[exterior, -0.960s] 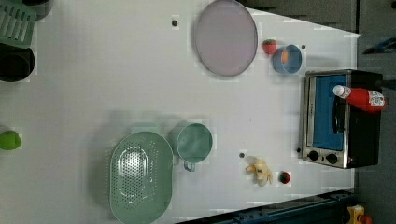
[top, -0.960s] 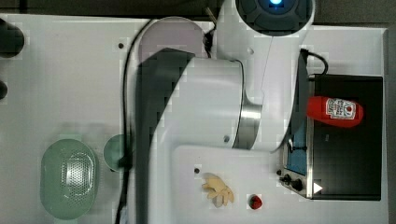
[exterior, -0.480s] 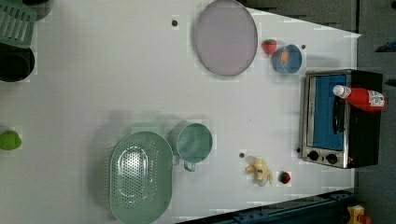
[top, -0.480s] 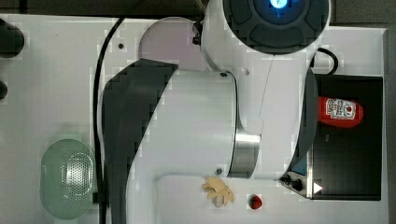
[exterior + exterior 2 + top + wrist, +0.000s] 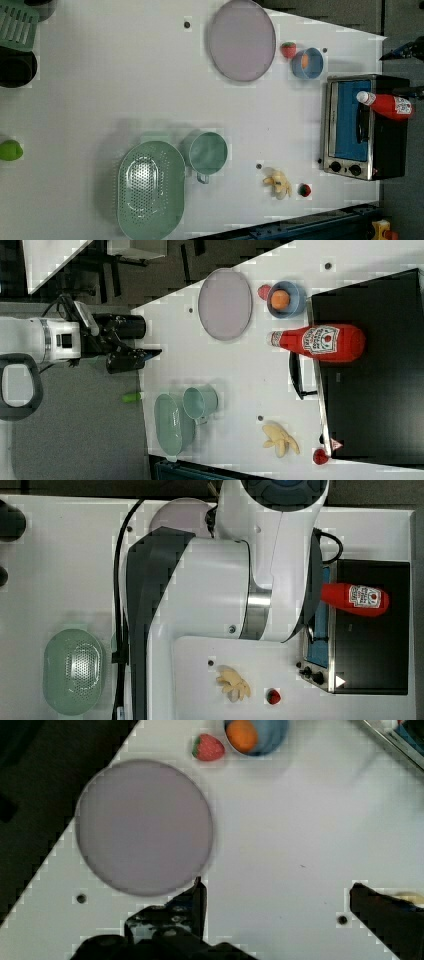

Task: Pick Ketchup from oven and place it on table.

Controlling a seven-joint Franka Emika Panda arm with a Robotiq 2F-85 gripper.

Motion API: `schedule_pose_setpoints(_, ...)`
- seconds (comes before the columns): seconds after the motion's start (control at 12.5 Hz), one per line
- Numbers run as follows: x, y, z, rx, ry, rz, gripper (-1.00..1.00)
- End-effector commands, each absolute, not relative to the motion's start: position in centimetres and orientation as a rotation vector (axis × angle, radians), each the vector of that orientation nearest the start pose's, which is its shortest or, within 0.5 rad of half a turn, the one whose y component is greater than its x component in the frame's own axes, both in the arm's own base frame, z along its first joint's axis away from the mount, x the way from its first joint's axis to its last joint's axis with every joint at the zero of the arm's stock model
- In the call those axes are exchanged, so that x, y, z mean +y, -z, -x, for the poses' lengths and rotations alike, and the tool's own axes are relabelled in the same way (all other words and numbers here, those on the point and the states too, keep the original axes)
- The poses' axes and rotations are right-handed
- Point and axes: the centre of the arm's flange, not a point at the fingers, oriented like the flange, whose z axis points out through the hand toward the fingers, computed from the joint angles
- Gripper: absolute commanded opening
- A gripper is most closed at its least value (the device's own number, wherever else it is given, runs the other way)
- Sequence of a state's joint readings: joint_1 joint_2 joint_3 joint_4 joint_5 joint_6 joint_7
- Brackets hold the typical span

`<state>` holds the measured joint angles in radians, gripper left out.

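The Ketchup (image 5: 357, 599) (image 5: 390, 106) (image 5: 320, 342), a red bottle with a white cap, lies on its side on the black top of the oven (image 5: 372, 645) (image 5: 350, 130) (image 5: 370, 405). Its cap juts out over the oven's front edge. The oven stands at the edge of the white table (image 5: 100, 75) (image 5: 250, 375), at the top view's right. My gripper (image 5: 142, 357) (image 5: 277, 910) hangs open and empty well above the table, far from the oven at the right view's left. The wrist view looks past its dark fingers (image 5: 197, 905) onto the grey plate, a strawberry and the blue bowl.
A grey plate (image 5: 242, 40) (image 5: 145, 827), a strawberry (image 5: 208, 747) and a blue bowl with an orange (image 5: 306, 62) lie near the oven. A green colander (image 5: 150, 187), a green cup (image 5: 207, 152), a banana (image 5: 277, 184) and a small strawberry (image 5: 304, 189) are on the table. My arm (image 5: 210, 585) covers the top view's middle.
In the top view my arm has swung and now looms larger, covering more of the table. The Ketchup and oven have not moved. The gripper stays open.
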<state>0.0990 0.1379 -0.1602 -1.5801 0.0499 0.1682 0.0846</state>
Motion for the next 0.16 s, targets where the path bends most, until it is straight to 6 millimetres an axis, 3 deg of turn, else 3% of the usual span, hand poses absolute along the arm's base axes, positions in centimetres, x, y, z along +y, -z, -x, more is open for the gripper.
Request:
schedule_pose_setpoints(0.08, -3.27, -56.99, -60.15, 1.442, 0.044, 2.768, 1.0)
schedule_pose_setpoints(0.16, -3.26, -56.99, -60.15, 1.442, 0.044, 2.768, 1.0)
